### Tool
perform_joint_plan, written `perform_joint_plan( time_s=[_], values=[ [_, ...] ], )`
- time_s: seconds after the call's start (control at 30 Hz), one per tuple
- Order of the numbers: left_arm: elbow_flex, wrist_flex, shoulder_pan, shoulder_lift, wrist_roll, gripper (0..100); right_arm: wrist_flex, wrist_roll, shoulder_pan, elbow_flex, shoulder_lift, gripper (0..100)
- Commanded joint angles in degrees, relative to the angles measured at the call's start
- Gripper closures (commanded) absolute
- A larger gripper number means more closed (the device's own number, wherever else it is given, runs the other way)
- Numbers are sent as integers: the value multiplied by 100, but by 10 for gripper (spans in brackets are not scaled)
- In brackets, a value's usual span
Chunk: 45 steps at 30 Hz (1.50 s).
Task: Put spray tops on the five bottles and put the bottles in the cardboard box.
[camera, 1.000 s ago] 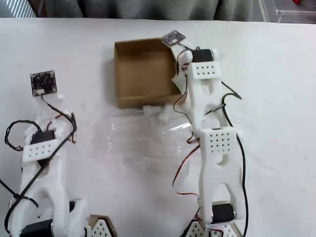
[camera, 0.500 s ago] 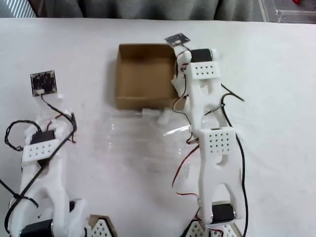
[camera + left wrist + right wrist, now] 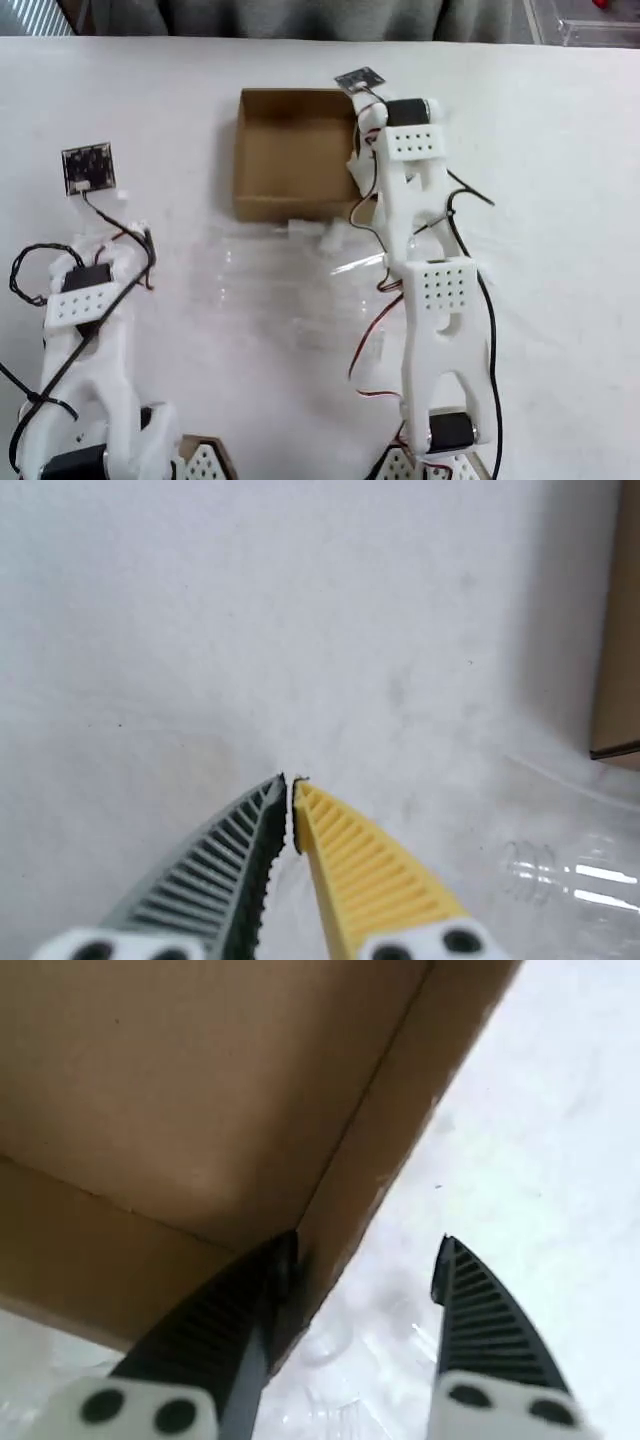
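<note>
right wrist view, jaws parted astride cardboard box (image 3: 200, 1080) wall, left wrist view, jaws clenched near bottle (image 3: 560, 868)

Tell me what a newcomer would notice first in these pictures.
The open cardboard box toward the far middle of the white table stands out first. The right gripper is at its corner, fingers open astride the wall, one inside and one outside. Nearer, the left gripper hangs shut over the table, with a clear bottle lying close by, its threaded neck bare.
</note>
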<state>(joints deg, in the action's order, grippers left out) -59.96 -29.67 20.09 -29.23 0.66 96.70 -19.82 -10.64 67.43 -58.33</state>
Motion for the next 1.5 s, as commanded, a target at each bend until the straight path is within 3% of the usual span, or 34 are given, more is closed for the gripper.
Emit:
perform_joint_plan(
  time_s=[0.0,0.2,0.37,0.67,0.9,1.03,1.2,1.47],
  values=[
    [176,123,-101,-22,79,976,180,44,-57,343,462,796],
    [167,88,-215,-31,79,976,224,70,66,105,1156,868],
    [167,88,-224,-40,79,976,224,79,48,-1345,2167,986],
    [176,123,-75,-40,79,976,198,97,-374,-4246,4716,981],
    [211,132,198,-13,132,976,-22,290,-1429,-6330,6299,981],
    [264,141,409,13,193,976,-673,422,-1886,-7437,6765,981],
    [484,105,681,259,791,976,-1297,457,-2334,-8369,6879,981],
    [1407,-475,796,1262,791,976,-2202,457,-2387,-9160,6862,981]
  ],
)
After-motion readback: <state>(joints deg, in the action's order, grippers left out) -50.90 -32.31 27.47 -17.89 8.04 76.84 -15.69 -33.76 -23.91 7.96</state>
